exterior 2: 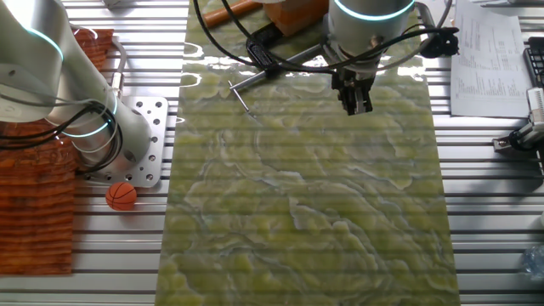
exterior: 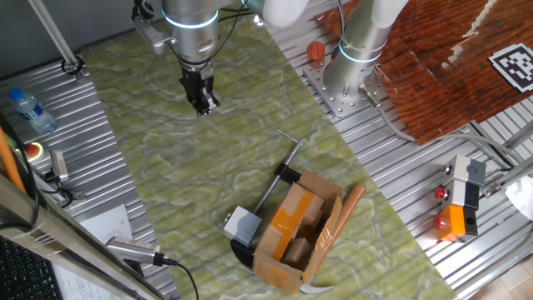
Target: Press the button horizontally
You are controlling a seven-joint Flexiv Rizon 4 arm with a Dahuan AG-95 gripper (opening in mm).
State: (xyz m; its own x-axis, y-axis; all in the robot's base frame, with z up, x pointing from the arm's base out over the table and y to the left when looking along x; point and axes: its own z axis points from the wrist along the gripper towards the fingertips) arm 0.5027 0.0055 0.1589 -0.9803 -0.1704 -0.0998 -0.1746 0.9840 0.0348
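The button [exterior: 242, 223] is a small light grey cube with a white face on a black base. It stands on the green mat [exterior: 183, 167] at the left end of an open cardboard box [exterior: 300, 232]. A black clamp with a metal bar [exterior: 281, 171] lies beside the box. My gripper [exterior: 201, 104] points down above the mat, far from the button, toward the mat's far end. In the other fixed view the gripper [exterior 2: 355, 104] hangs near the top, and the button is out of view there. No view shows the gap between the fingertips.
A water bottle [exterior: 29, 108] and a round red button with a yellow rim [exterior: 34, 151] lie at the left. Orange-and-black units [exterior: 456, 218] stand at the right. An orange ball [exterior 2: 121, 195] lies by the arm base [exterior 2: 127, 140]. Papers [exterior 2: 484, 55] lie beside the mat.
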